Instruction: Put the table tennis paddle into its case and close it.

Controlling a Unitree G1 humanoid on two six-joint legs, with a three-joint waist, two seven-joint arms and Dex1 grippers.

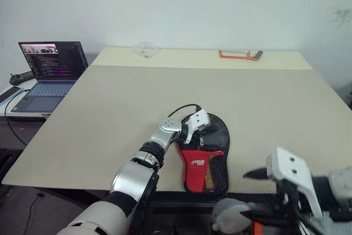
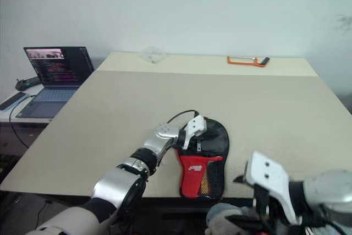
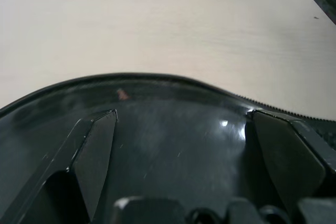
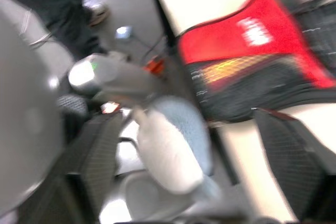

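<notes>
At the near edge of the beige table (image 1: 110, 103), the soft paddle-shaped fabric case (image 1: 206, 155), black on its round top and red with mesh below, lies flat; through the mesh shows an orange-striped wooden handle (image 1: 209, 179), so the paddle appears to be inside. The left gripper (image 1: 199, 126) rests spread on the glossy black top. The right gripper (image 1: 263, 192) hangs unclenched and empty off the table edge. Closing well likely means pinning the top while the other fingers find the zip pull, which is too small to make out. The paddle's face is hidden.
</notes>
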